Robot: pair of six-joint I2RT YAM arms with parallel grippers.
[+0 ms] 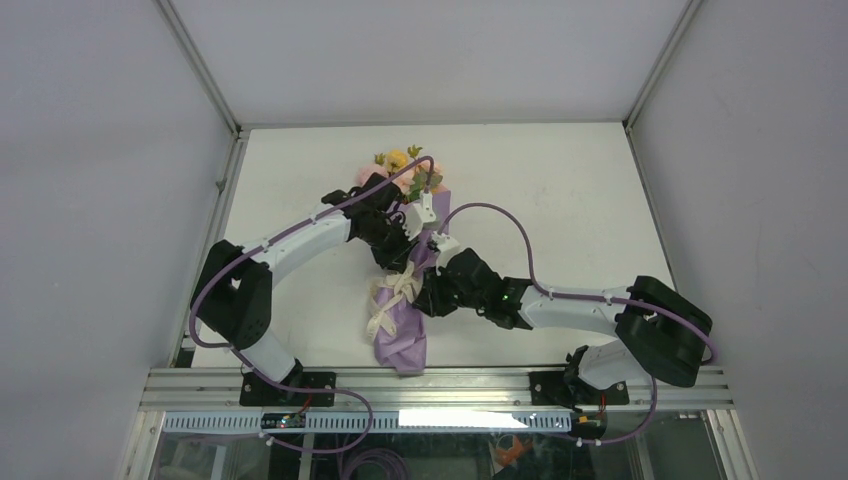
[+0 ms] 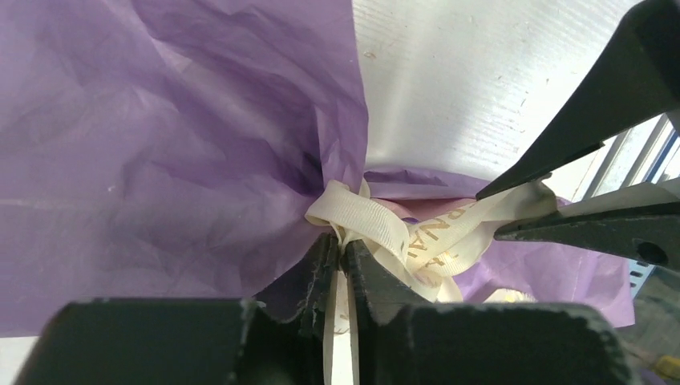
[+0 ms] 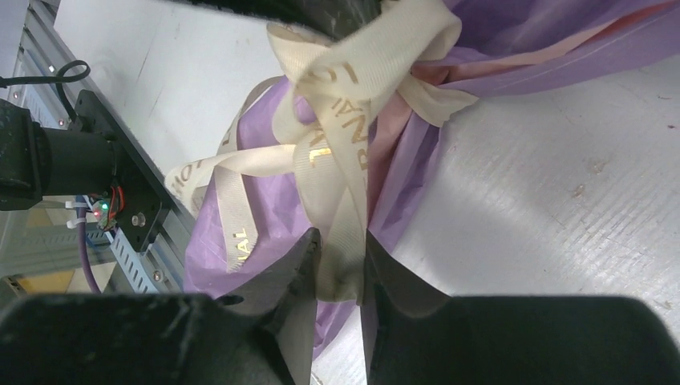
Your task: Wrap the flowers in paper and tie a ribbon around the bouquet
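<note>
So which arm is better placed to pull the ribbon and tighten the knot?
Probably right. The right jaws hold a ribbon strand leading away from the knot. The left jaws pinch right at the knot, better for anchoring.

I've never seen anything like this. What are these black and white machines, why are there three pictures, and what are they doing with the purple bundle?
These are two robot arms bolted to a white table, seen from above in the overhead picture. The other two pictures come from small cameras on each arm's wrist, looking along its two-fingered tool. On the table lies a bouquet: flowers wrapped in purple paper, with a cream ribbon tied around it. The left tool and the right tool each pinch a strand of that ribbon.
</note>
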